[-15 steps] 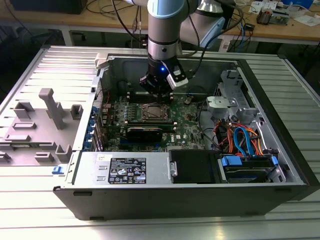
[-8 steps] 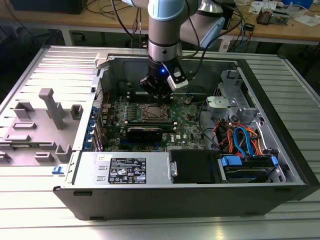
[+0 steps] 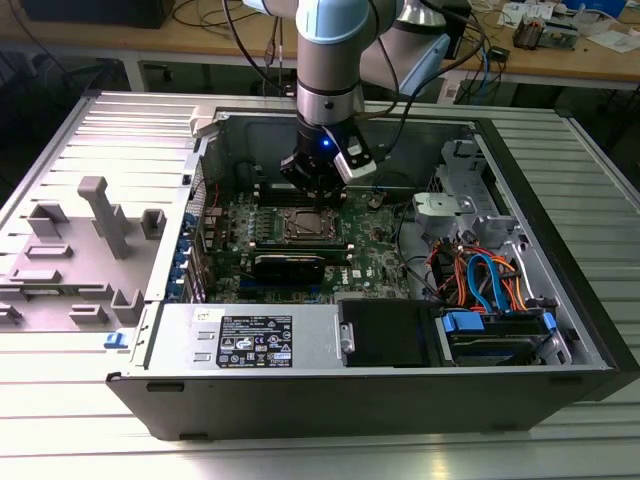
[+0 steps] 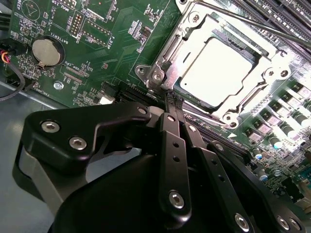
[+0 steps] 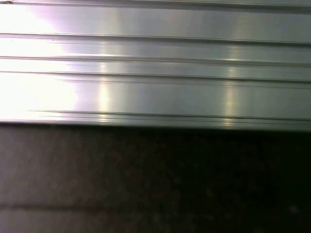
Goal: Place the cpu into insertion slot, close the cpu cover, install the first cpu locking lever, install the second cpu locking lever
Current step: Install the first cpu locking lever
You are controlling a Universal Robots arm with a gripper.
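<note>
The gripper (image 3: 322,197) hangs low inside the open computer case (image 3: 560,250), just above the far edge of the CPU socket on the green motherboard (image 4: 97,53). In the second wrist view its two black fingers (image 4: 174,104) are pressed together, tips meeting at a thin metal lever (image 4: 243,22) end by the socket corner; whether they pinch it cannot be told. The cpu (image 4: 218,73) lies in the socket, and the cpu cover (image 4: 167,53) lies flat around it.
</note>
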